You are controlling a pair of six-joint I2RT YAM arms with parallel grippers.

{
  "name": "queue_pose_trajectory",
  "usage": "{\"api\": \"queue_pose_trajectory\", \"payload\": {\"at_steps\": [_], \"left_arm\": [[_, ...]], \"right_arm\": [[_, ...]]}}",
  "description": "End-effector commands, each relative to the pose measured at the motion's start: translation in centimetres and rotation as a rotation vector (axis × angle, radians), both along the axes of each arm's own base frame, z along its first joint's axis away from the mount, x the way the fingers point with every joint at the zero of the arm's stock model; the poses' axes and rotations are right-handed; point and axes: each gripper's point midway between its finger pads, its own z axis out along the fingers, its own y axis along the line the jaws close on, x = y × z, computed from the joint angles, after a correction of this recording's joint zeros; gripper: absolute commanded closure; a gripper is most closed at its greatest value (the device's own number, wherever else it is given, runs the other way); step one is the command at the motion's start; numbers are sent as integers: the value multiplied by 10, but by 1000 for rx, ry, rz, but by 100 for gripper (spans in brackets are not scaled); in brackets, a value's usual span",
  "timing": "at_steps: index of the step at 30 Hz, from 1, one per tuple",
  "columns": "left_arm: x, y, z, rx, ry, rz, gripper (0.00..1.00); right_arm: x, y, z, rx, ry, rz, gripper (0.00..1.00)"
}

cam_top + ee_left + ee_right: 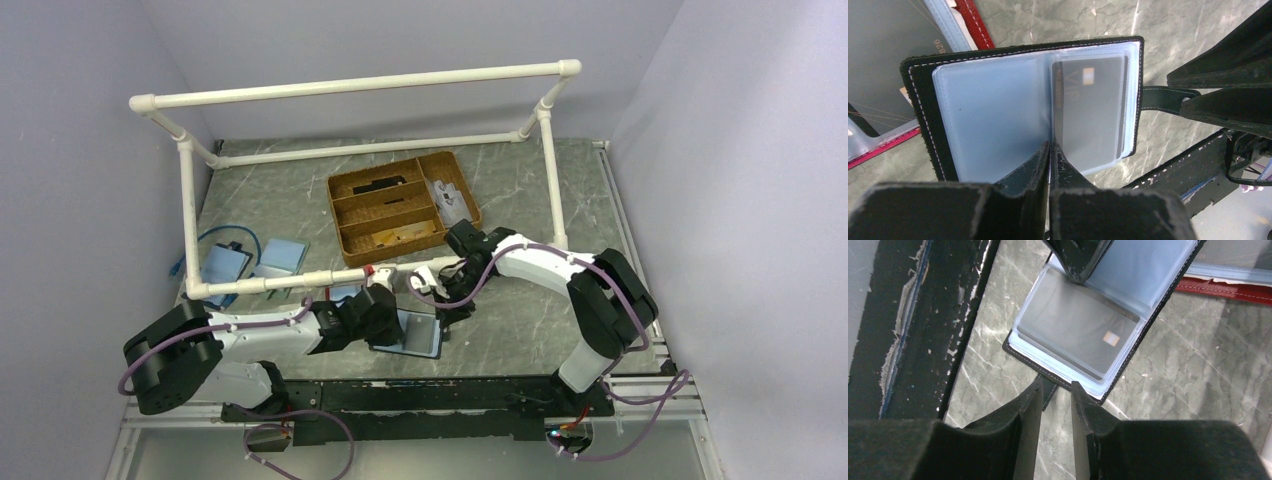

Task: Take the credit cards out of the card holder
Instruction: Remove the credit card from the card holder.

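Observation:
The card holder [422, 336] lies open on the table, black-edged with white stitching and clear plastic sleeves [993, 115]. A dark grey credit card [1090, 110] with a small chip sits inside its right sleeve, also seen as the card [1073, 330] in the right wrist view. My left gripper [1050, 146] is shut at the holder's near edge, pinching the sleeves at the middle fold. My right gripper [1055, 385] stands narrowly open at the holder's outer edge. The holder's black strap [1049, 389] reaches between its fingertips, beside the left finger.
A red-edged holder [973, 22] lies just beyond the black one. A wicker tray [400, 200] with compartments stands at the back. A white pipe frame [300, 280] crosses above the arms. The black base rail [913, 325] runs close to the holder.

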Motion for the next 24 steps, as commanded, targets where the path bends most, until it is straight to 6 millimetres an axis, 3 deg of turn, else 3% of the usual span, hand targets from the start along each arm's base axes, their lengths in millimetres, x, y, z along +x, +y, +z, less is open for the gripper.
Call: {"api": "queue_pose_trajectory", "payload": {"at_steps": [1,10,24], "left_arm": [[2,-1,-2,-1,12,13,92],[3,-5,-3,-13,16,-1,92],[1,-1,-15,-51,58,4,93]], "right_arm": [[7,-1,-4,-13,-91,38,71],[-5,-3,-22,-29,-252,177,73],[-10,12,-17,15,-306,188,68]]}}
